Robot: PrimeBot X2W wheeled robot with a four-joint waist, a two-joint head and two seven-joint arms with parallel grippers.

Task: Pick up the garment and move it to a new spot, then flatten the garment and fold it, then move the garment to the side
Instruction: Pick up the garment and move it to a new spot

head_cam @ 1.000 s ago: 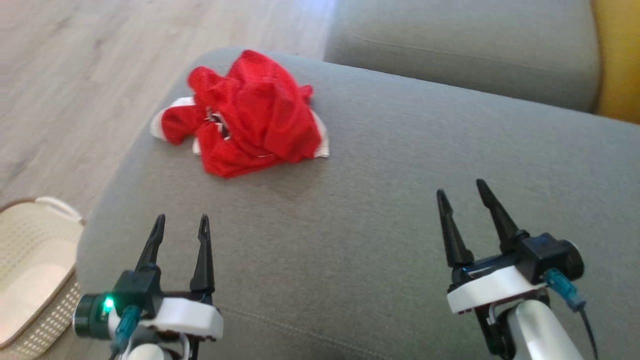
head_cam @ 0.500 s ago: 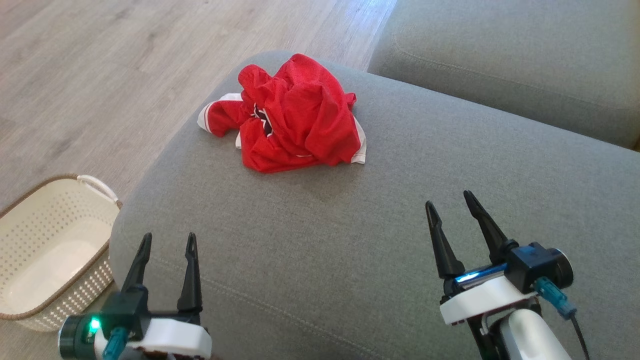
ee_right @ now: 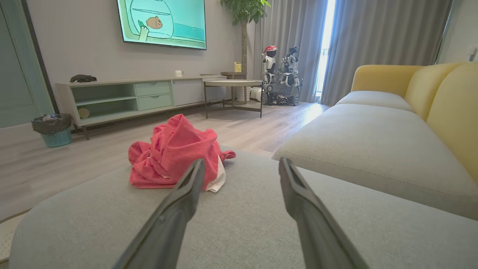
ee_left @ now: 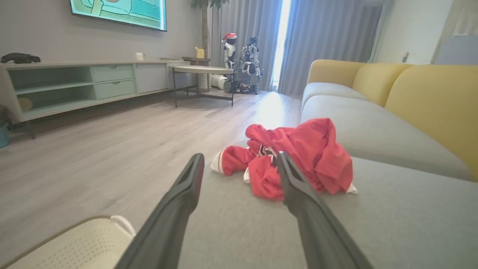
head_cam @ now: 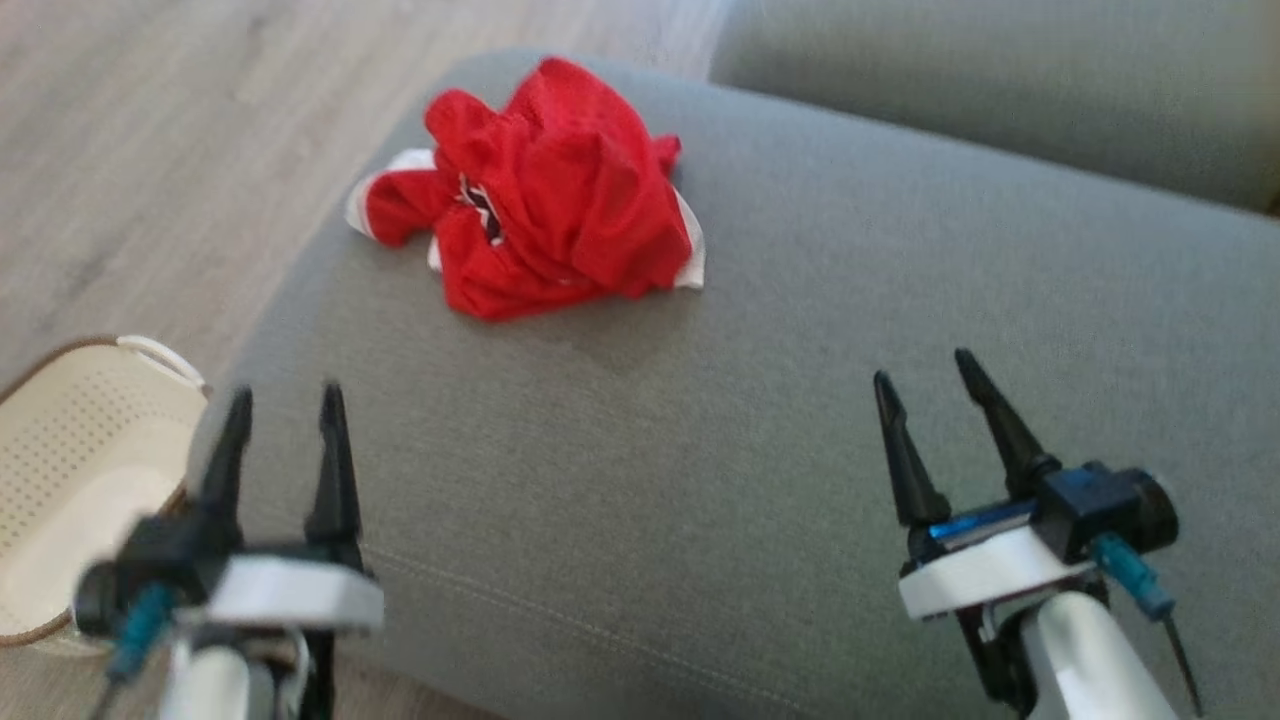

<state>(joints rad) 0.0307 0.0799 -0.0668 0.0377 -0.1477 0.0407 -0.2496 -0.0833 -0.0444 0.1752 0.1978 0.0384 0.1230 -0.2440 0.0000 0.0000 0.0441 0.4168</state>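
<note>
Jaws apart, left and right; garment (head_cam: 550,190) crumpled on cushion (head_cam: 700,450).

Soft red cloth garment (head_cam: 560,190). Rough, matt grey cloth cushion (head_cam: 800,400). Smooth pale wood floor (head_cam: 150,150). Cream plastic basket (head_cam: 60,450), dotted with holes.

Left gripper (head_cam: 285,393) blurred; basket (head_cam: 90,430) cut by left edge; garment (head_cam: 560,190) print hidden in folds.

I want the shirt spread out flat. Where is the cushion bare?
The grey cushion is bare between the red garment and the open left gripper and right gripper, and all along the garment's right. Only the far left corner, where the garment lies bunched, is crowded.
</note>
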